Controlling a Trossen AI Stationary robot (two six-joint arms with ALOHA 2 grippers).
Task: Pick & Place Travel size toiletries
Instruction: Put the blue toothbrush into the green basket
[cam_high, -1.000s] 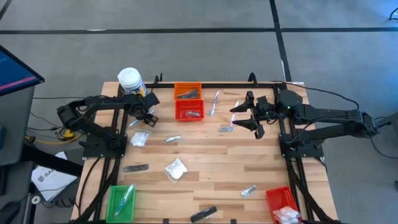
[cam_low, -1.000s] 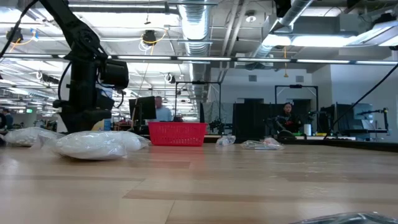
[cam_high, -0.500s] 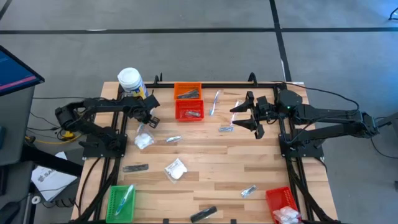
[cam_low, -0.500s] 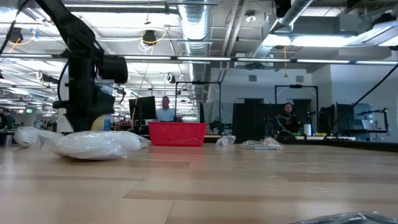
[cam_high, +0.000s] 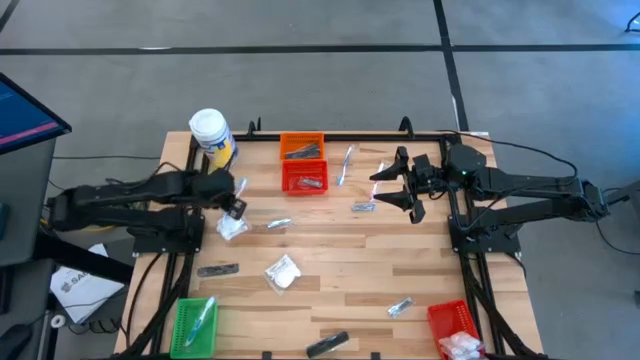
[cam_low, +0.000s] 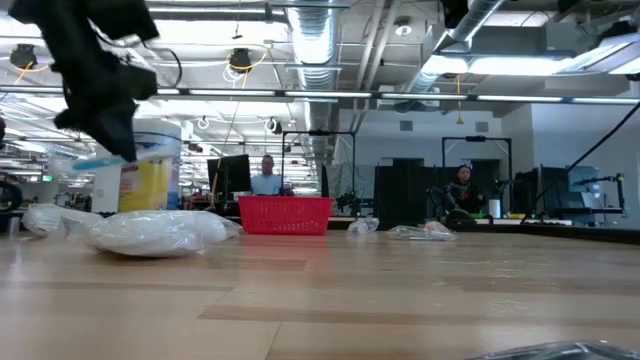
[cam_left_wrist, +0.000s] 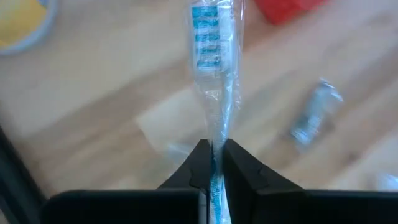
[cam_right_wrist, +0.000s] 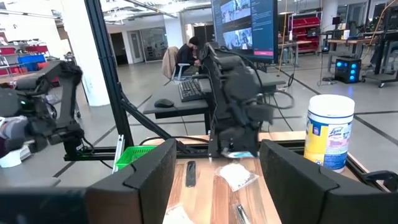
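Lifting a wrapped toothbrush off the table

Pinched partway along its handle, the clear-wrapped toothbrush (cam_left_wrist: 214, 68) with blue-and-white bristles lies about level between the shut fingers of the left gripper (cam_left_wrist: 213, 163), held above a white packet (cam_high: 231, 227) near the table's left side. To do this well, I judge: lift straight, keep the pinch firm since the wrap looks slippery, and carry it level toward a basket. Right gripper (cam_high: 398, 186) waits half-open and empty, by the foil sachet (cam_high: 362, 207)

A robotics lab in an open industrial hall: exposed ceiling ducts (cam_low: 330, 45), strip lights, rows of workstations with a large monitor (cam_right_wrist: 245, 25), seated people (cam_low: 265, 178), and a concrete floor (cam_high: 300, 70).
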